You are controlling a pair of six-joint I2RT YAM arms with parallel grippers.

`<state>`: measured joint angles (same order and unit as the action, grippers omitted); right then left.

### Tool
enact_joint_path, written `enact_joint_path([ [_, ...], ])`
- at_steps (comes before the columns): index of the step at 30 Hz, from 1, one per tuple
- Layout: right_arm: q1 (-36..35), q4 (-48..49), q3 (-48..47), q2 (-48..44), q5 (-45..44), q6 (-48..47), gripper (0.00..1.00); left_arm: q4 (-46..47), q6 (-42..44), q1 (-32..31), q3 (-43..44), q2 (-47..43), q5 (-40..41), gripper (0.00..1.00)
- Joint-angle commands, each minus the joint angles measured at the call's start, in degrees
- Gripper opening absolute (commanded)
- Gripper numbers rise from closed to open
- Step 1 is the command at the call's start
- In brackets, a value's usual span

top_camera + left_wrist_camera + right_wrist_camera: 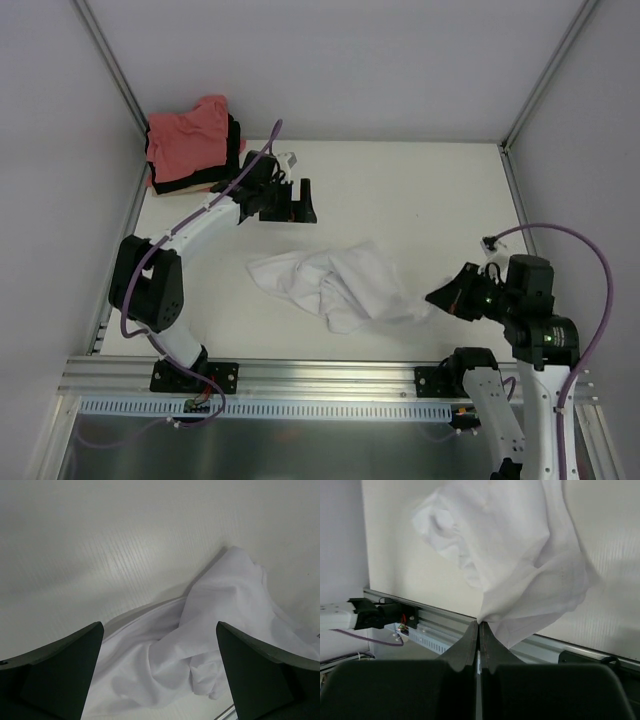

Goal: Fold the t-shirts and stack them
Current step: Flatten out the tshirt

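Note:
A white t-shirt (335, 285) lies crumpled in the middle of the table. My right gripper (440, 298) is shut on its right edge; in the right wrist view the fingertips (480, 625) pinch a fold of the white cloth (520, 555), which hangs away from them. My left gripper (295, 200) is open and empty, held above the table just beyond the shirt; in the left wrist view (160, 680) the shirt (200, 630) shows between its spread fingers (60, 675). A folded salmon-pink shirt (188, 138) lies on a black one (228, 165) in the back left corner. A cream shirt's edge shows under the black one.
An aluminium rail (330, 375) runs along the table's near edge, with both arm bases bolted to it. White walls with metal frame posts (112, 70) enclose the table on three sides. A purple cable (570, 240) loops over the right arm.

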<state>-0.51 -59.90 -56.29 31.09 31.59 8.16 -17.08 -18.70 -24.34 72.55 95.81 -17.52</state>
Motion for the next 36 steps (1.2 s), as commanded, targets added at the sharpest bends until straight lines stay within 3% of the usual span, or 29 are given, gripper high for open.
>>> enact_joint_path([
  [1,0.2,-3.4,9.1,-3.0,-5.6,0.2,0.01,-3.0,2.5,-0.1,2.9,-4.1,-1.2,0.99],
  [6,0.2,-2.9,17.1,-6.7,-7.9,0.4,0.0,-4.9,3.3,-0.1,2.7,-6.9,-0.8,0.99],
  [11,0.2,-2.3,18.7,-5.9,-6.5,1.4,0.0,-5.2,2.4,-0.1,2.9,-6.2,-5.0,0.99],
  [14,0.2,-3.6,19.4,-6.6,-4.9,1.6,0.0,-6.9,2.6,-0.4,7.6,-0.6,-9.4,0.99],
  [17,0.2,-4.1,20.7,-9.1,-4.1,1.9,0.01,-13.5,6.2,-2.6,17.9,9.2,-11.3,0.99],
  [21,0.2,-4.9,20.5,-10.1,-3.8,2.2,0.01,-21.9,11.7,-6.3,32.1,24.4,-9.4,0.99],
  [25,0.2,-4.7,20.1,-10.3,-2.9,2.3,0.01,-28.3,16.1,-9.1,44.6,33.5,-7.1,0.93],
  [32,0.2,-2.9,21.3,-10.9,0.0,3.3,0.01,-31.4,22.4,-14.5,47.1,38.4,2.5,0.94],
  [36,0.2,-2.3,21.7,-11.1,0.8,3.7,0.01,-31.0,23.3,-16.4,46.3,39.3,3.6,0.94],
])
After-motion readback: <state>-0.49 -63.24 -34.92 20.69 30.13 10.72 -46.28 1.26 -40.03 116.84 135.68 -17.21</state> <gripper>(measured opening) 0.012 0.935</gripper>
